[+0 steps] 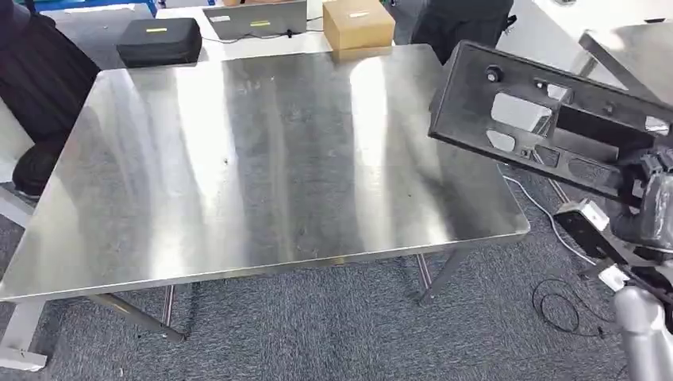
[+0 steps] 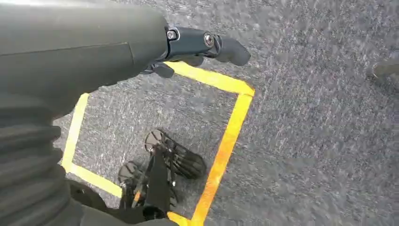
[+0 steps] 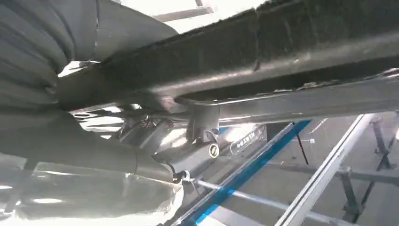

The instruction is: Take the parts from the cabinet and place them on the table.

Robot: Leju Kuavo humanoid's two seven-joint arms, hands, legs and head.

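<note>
A black case [image 1: 159,40] sat at the far left edge of a white bench beyond the steel table [image 1: 238,175], with a grey laptop [image 1: 255,19] and a cardboard box [image 1: 358,24] further right along the same bench. A person in dark clothing [image 1: 32,71] stood at the table's left side, and another dark-clothed figure [image 1: 468,24] stood behind its far right corner. The tabletop itself carried only streaks of reflected light.

To the right, the black plastic part [image 1: 548,119] was held in the air off the table's right edge, its near end overlapping the far right corner in the head view. It was a long, flat panel with cut-outs and a small knob, its long axis running from the upper left down toward the lower right, its broad face tilted toward the camera. The right hand [image 1: 647,194] gripped the panel at its lower right end; in the wrist view the fingers [image 3: 197,155] lay curled under the part [image 3: 263,52], the thumb side pressed against it.

The left hand [image 2: 197,44] hung over grey carpet [image 2: 320,117] marked with yellow tape [image 2: 226,141], holding nothing, its dark fingers [image 2: 230,49] extended and lying close together.
</note>
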